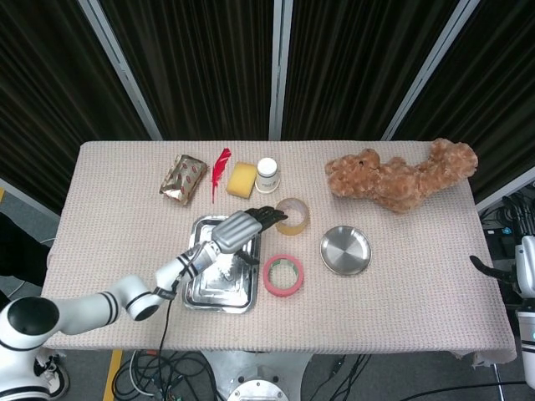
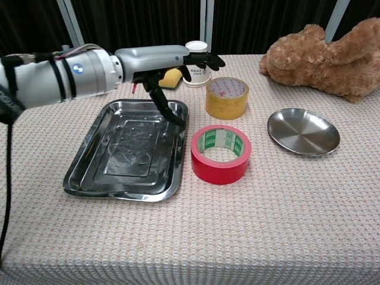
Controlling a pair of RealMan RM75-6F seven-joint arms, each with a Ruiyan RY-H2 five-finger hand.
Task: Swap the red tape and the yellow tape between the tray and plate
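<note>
One left hand point(image 2: 169, 65) over the tray point(image 2: 89, 163), fingers point(image 2: 205, 59) spread, holding nothing, near yellow tape point(image 2: 227, 97), right hand partly seen at the right edge

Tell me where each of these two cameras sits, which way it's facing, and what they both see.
Head view: sits high, looks steeply down on the whole table; shows the left arm and left hand.
Chest view: sits low at the table's near edge, looks across toward the curtain; shows the left hand from the side.
Both share the tray, yellow tape, red tape, plate and teddy bear.
</note>
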